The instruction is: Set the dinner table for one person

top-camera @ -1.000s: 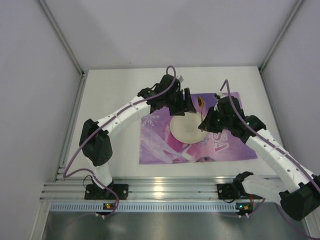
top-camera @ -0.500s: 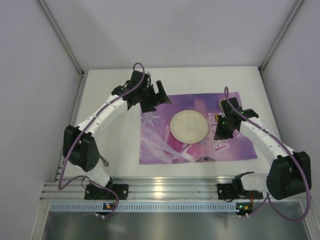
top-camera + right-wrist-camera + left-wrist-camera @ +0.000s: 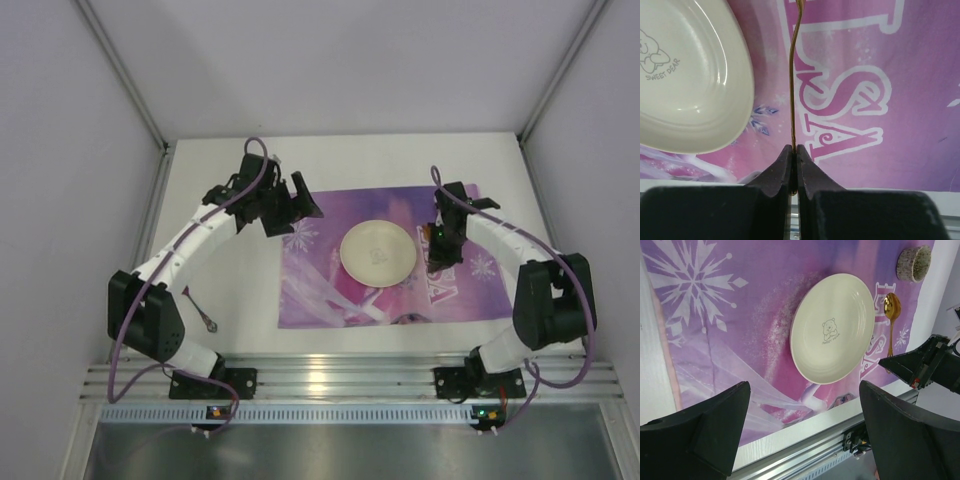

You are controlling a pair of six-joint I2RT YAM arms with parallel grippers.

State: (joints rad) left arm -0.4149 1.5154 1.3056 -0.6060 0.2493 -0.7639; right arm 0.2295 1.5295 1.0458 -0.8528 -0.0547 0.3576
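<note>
The dinner table (image 3: 220, 200) is a white tabletop with a purple snowflake placemat (image 3: 320, 290) on it. A cream plate (image 3: 378, 252) with a bear print sits in the middle of the mat; it also shows in the left wrist view (image 3: 835, 327) and the right wrist view (image 3: 685, 80). My right gripper (image 3: 438, 250) is shut on the handle of a gold spoon (image 3: 792, 75), held low over the mat just right of the plate (image 3: 891, 307). My left gripper (image 3: 300, 205) is open and empty (image 3: 802, 387), above the mat's far left corner.
A small speckled bowl (image 3: 914, 262) stands on the mat beyond the spoon. A silver utensil (image 3: 203, 315) lies on the bare table left of the mat, by the left arm's base. The metal rail (image 3: 320, 378) runs along the near edge.
My left gripper has drawn back to the left, away from the plate. My right gripper has carried the gold spoon from above the plate's far edge to the mat right of the plate.
</note>
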